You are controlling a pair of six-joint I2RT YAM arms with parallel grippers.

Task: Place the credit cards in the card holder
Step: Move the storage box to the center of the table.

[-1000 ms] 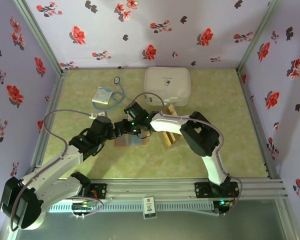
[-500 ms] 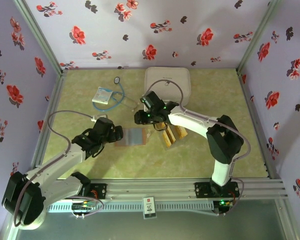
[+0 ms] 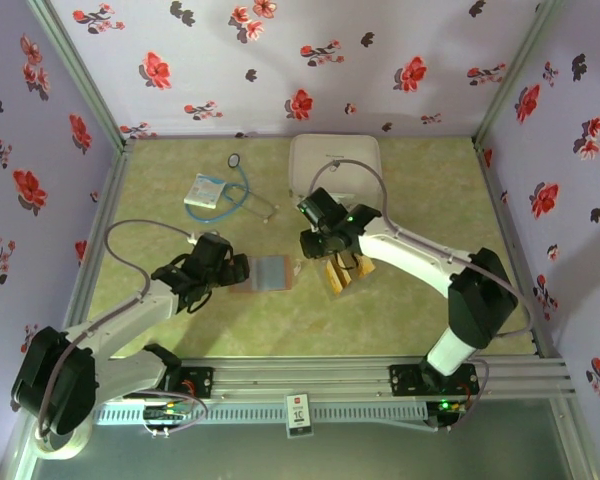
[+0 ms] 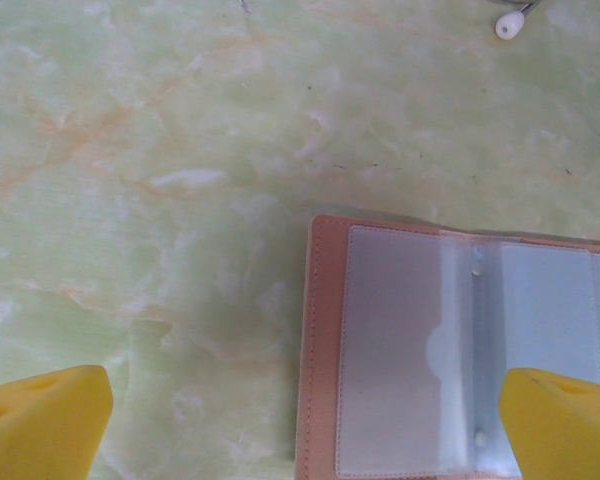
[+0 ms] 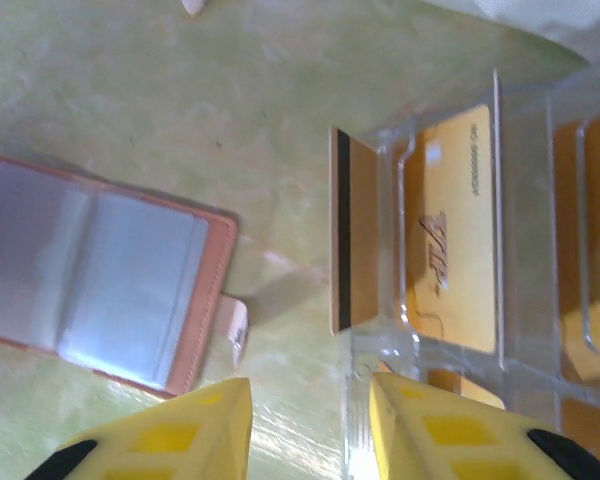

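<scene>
**Top external view.** The left gripper (image 3: 232, 270) has its jaws spread wide and holds nothing. The card holder (image 3: 268, 272) lies open and flat on the table (image 3: 380, 320), just ahead of its fingertips; whether they touch cannot be told. The right gripper (image 3: 315, 245) hangs beyond the card holder's far corner, and its grip cannot be judged from here. The credit cards (image 3: 345, 275) sit in a clear rack (image 3: 358, 262) just beside this gripper, on its near side. A white case (image 3: 335, 168) lies beyond it. A white-blue packet (image 3: 206, 192) lies well beyond the left gripper.

**Left wrist view.** The left gripper (image 4: 302, 428) is fully open, with yellow fingertips (image 4: 40, 425) at both lower corners. The card holder (image 4: 450, 350) lies between them, nearer the right finger, which overlaps its lower corner. The clear pockets face up.

**Right wrist view.** The right gripper (image 5: 310, 430) stands partly open, with yellow fingers (image 5: 170, 435) either side of a narrow gap. Only bare table shows between them, and nothing is gripped.
- A striped card (image 5: 342, 245) stands on edge straight ahead of the gap, against the clear rack's (image 5: 525, 120) outer wall.
- A gold VIP card (image 5: 450, 230) lies in the rack compartment ahead of the right finger.
- The card holder (image 5: 100, 290) lies open, ahead and left of the left finger, with its closing tab (image 5: 235, 330) pointing towards the rack.
</scene>
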